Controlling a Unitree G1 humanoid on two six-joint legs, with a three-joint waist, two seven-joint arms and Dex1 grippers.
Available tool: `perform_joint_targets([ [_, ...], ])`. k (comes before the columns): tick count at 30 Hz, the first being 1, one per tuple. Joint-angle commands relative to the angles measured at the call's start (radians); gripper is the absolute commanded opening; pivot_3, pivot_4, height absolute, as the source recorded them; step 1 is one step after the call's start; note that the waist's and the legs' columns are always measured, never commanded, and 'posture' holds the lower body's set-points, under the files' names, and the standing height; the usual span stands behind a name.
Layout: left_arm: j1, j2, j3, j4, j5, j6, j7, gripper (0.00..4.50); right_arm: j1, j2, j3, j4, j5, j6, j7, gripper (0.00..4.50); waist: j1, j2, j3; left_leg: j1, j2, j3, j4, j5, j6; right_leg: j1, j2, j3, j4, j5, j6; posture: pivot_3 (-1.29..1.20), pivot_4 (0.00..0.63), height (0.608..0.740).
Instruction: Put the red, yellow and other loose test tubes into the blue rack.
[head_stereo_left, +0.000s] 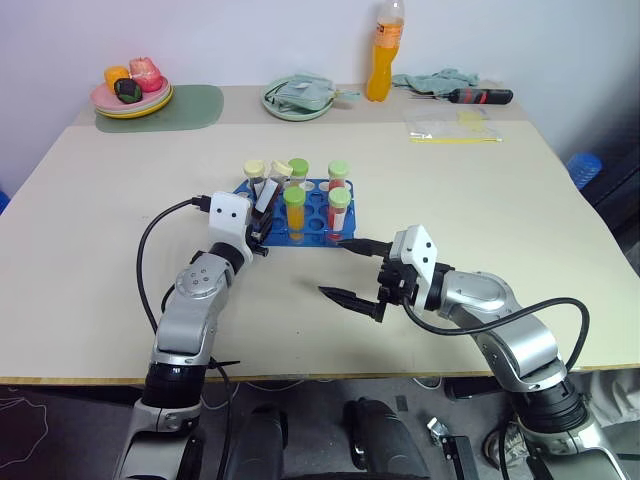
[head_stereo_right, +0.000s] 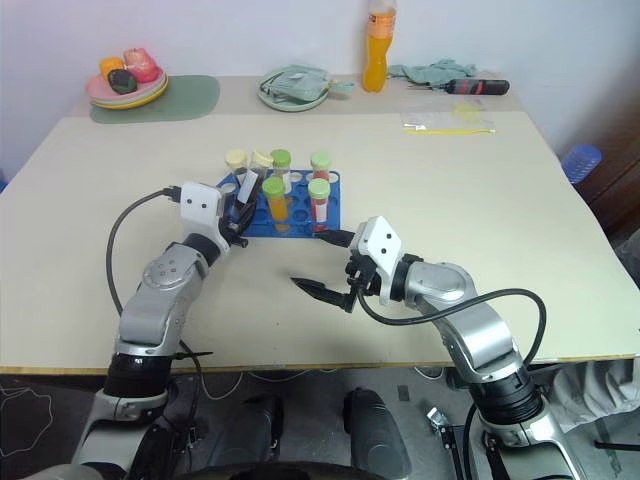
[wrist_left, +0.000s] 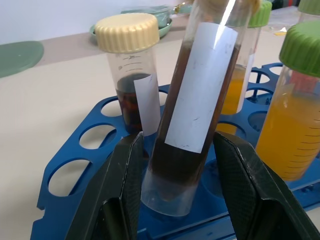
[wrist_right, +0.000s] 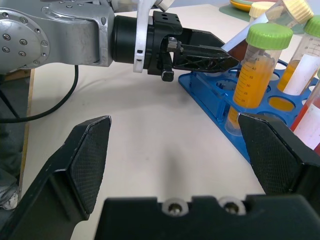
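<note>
The right gripper sits nearest, low over the bare table, its two black ribbed fingers spread wide and holding nothing; its silver forearm reaches in from about 4 o'clock, with the fingers pointing toward 10 o'clock. Just beyond its upper fingertip stands the blue rack, a low, glossy plastic slab with a grid of round holes, near the middle of the smooth, pale table. Upright in it are clear plastic tubes with ribbed screw caps: an orange-filled one with a green cap, a red-filled one with a green cap, and a dark-filled one with a cream cap. The left gripper lies level at the rack's 9 o'clock corner, its arm coming from 7 o'clock, and its fingers are clamped on a tube of dark brown liquid bearing a white paper label. That tube leans, and its rounded bottom is at the rack's top, over a hole.
</note>
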Motion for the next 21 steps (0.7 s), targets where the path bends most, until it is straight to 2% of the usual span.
perform_joint_targets([
  [1,-0.026,0.002,-0.002,-0.039,-0.002,0.002,-0.006,2.23,-0.008,0.004,-0.003,-0.034,0.006,-0.009,0.000,4.50,0.000,0.000,0.000,0.000,0.000,0.000,0.000,0.000,0.000,0.000,0.000,0.000,0.000,0.000,0.000,0.00,0.150,0.740],
  [11,-0.098,0.045,-0.017,-0.043,0.004,0.083,-0.055,2.23,-0.009,0.006,0.001,-0.035,0.004,-0.009,-0.002,4.50,-0.001,0.000,0.000,0.000,0.000,0.000,0.000,0.000,0.000,0.000,0.000,0.000,0.000,0.000,0.000,0.00,0.150,0.740],
  [21,-0.233,0.110,-0.050,-0.091,-0.002,0.388,-0.084,2.23,-0.009,0.010,0.004,-0.035,0.004,-0.007,-0.005,4.50,-0.002,0.000,0.000,0.000,0.000,0.000,0.000,0.000,0.000,0.000,0.000,0.000,0.000,0.000,0.000,0.00,0.150,0.740],
])
